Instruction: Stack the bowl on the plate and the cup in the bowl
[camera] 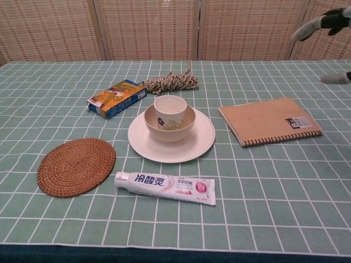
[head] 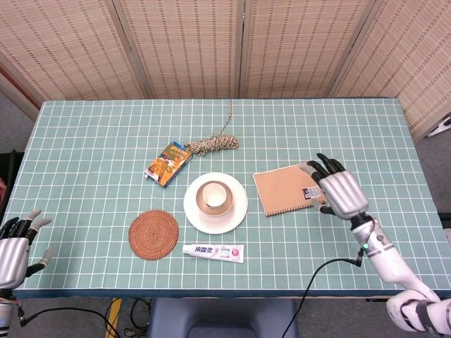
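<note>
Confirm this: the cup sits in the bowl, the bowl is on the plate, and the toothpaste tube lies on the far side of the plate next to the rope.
One thing is wrong: the toothpaste tube lies on the near side of the plate, at the table's front edge, far from the rope. The chest view shows it. The rest holds: the cup sits in the bowl, and the bowl is on the plate.
</note>
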Robot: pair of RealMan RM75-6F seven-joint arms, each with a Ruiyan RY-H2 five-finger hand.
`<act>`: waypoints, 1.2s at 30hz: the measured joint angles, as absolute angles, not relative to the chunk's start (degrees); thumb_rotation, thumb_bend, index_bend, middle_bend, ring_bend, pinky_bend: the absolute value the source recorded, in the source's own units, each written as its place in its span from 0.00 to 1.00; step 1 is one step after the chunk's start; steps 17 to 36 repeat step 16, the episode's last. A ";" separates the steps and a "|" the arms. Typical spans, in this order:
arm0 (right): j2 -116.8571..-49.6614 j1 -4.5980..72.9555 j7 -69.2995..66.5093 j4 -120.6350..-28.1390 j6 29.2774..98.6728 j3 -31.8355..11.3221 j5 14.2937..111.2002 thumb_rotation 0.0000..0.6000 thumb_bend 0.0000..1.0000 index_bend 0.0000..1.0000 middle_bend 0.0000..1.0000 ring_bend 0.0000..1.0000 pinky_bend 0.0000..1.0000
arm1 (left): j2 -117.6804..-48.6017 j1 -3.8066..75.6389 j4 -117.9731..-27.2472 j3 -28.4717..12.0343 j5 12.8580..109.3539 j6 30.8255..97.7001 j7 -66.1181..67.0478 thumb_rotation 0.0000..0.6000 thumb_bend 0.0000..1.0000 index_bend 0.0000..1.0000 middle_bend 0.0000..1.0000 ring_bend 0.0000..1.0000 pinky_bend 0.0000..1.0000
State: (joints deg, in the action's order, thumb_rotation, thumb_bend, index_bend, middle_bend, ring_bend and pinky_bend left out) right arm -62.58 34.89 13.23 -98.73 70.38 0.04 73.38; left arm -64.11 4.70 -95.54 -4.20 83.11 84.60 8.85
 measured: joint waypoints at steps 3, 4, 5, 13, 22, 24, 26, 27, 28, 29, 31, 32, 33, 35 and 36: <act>-60.76 28.71 13.08 -99.86 76.68 2.52 75.47 1.00 0.27 0.17 0.17 0.05 0.15 | -64.47 5.13 -95.80 -4.29 83.35 84.41 9.36 1.00 0.30 0.24 0.15 0.21 0.13; -60.11 26.40 12.99 -100.25 78.94 3.46 76.44 1.00 0.27 0.17 0.17 0.05 0.15 | -64.62 5.23 -95.91 -4.30 83.47 84.40 9.49 1.00 0.30 0.24 0.15 0.21 0.13; -59.68 24.74 12.91 -100.52 80.55 4.12 77.22 1.00 0.27 0.17 0.17 0.05 0.15 | -64.82 5.34 -96.05 -4.29 83.62 84.41 9.59 1.00 0.30 0.24 0.15 0.21 0.13; -56.89 12.99 11.03 -102.64 91.86 7.90 82.80 1.00 0.27 0.17 0.17 0.05 0.15 | -65.24 5.40 -97.03 -4.13 83.96 85.05 10.14 1.00 0.30 0.24 0.15 0.21 0.13; -56.06 10.07 10.57 -102.99 94.11 8.45 84.33 1.00 0.27 0.17 0.17 0.05 0.15 | -65.21 5.32 -97.26 -4.14 83.96 85.34 10.15 1.00 0.30 0.24 0.15 0.21 0.13; -56.06 10.07 10.57 -102.99 94.11 8.45 84.33 1.00 0.27 0.17 0.17 0.05 0.15 | -65.21 5.32 -97.26 -4.14 83.96 85.34 10.15 1.00 0.30 0.24 0.15 0.21 0.13; -56.06 10.07 10.57 -102.99 94.11 8.45 84.33 1.00 0.27 0.17 0.17 0.05 0.15 | -65.21 5.32 -97.26 -4.14 83.96 85.34 10.15 1.00 0.30 0.24 0.15 0.21 0.13; -56.06 10.07 10.57 -102.99 94.11 8.45 84.33 1.00 0.27 0.17 0.17 0.05 0.15 | -65.21 5.32 -97.26 -4.14 83.96 85.34 10.15 1.00 0.30 0.24 0.15 0.21 0.13; -56.06 10.07 10.57 -102.99 94.11 8.45 84.33 1.00 0.27 0.17 0.17 0.05 0.15 | -65.21 5.32 -97.26 -4.14 83.96 85.34 10.15 1.00 0.30 0.24 0.15 0.21 0.13; -56.06 10.07 10.57 -102.99 94.11 8.45 84.33 1.00 0.27 0.17 0.17 0.05 0.15 | -65.21 5.32 -97.26 -4.14 83.96 85.34 10.15 1.00 0.30 0.24 0.15 0.21 0.13; -56.06 10.07 10.57 -102.99 94.11 8.45 84.33 1.00 0.27 0.17 0.17 0.05 0.15 | -65.21 5.32 -97.26 -4.14 83.96 85.34 10.15 1.00 0.30 0.24 0.15 0.21 0.13; -56.06 10.07 10.57 -102.99 94.11 8.45 84.33 1.00 0.27 0.17 0.17 0.05 0.15 | -65.21 5.32 -97.26 -4.14 83.96 85.34 10.15 1.00 0.30 0.24 0.15 0.21 0.13; -56.06 10.07 10.57 -102.99 94.11 8.45 84.33 1.00 0.27 0.17 0.17 0.05 0.15 | -65.21 5.32 -97.26 -4.14 83.96 85.34 10.15 1.00 0.30 0.24 0.15 0.21 0.13; -56.06 10.07 10.57 -102.99 94.11 8.45 84.33 1.00 0.27 0.17 0.17 0.05 0.15 | -65.21 5.32 -97.26 -4.14 83.96 85.34 10.15 1.00 0.30 0.24 0.15 0.21 0.13; -56.06 10.07 10.57 -102.99 94.11 8.45 84.33 1.00 0.27 0.17 0.17 0.05 0.15 | -65.21 5.32 -97.26 -4.14 83.96 85.34 10.15 1.00 0.30 0.24 0.15 0.21 0.13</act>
